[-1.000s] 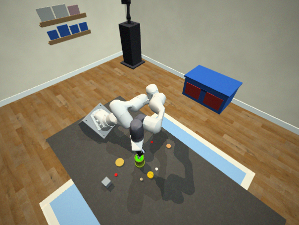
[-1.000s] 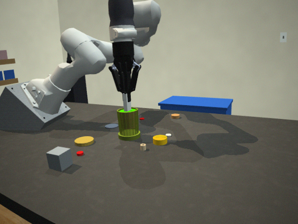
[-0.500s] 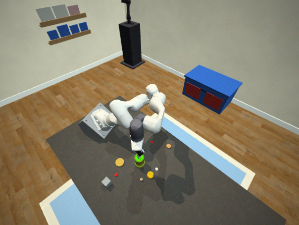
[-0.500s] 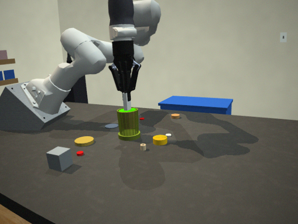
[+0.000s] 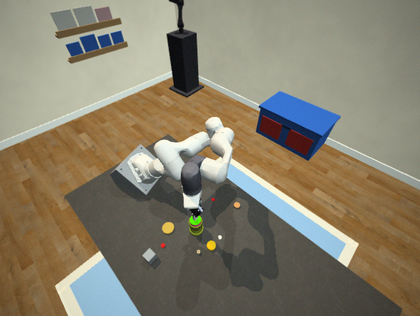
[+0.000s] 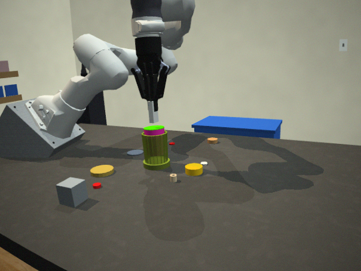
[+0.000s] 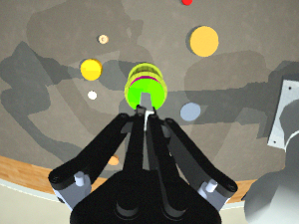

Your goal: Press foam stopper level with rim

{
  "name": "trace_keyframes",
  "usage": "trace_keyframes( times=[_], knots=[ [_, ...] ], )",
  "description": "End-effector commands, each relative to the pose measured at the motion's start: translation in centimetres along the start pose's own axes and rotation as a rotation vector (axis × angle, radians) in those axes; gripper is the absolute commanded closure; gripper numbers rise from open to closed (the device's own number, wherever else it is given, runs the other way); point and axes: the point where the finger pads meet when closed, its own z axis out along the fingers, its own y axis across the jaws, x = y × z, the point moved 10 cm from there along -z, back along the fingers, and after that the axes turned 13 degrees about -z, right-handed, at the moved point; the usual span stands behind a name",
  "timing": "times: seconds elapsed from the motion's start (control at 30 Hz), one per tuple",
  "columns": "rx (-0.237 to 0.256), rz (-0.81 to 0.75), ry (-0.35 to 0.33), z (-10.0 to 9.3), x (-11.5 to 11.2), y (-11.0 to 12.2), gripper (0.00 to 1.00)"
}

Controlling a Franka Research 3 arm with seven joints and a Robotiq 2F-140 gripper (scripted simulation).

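Scanning left to right, you meet the grey cube (image 6: 72, 191) near the table's (image 6: 269, 224) front-left edge, then a flat yellow disc (image 6: 101, 170). At the centre the jar (image 6: 154, 150) stands upright, its foam stopper (image 6: 153, 130) showing a magenta band above the rim. Your gripper (image 6: 153, 117) hangs just above it, apart from the green top, fingertips pressed together on nothing. Right of the jar lie a thicker yellow disc (image 6: 193, 169) and an orange disc (image 6: 212, 140); beyond them the dark surface runs open to the right.
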Motion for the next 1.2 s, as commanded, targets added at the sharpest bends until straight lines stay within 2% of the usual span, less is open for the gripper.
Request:
trace_keyframes(
  times=[0.0, 0.23, 1.17],
  knots=[
    [-0.007, -0.006, -0.006, -0.73, -0.09, 0.13, 1.0],
    [-0.007, -0.006, -0.006, -1.55, -0.04, 0.08, 1.0],
    [-0.007, -0.006, -0.006, -1.48, 0.01, 0.1, 1.0]
  ],
)
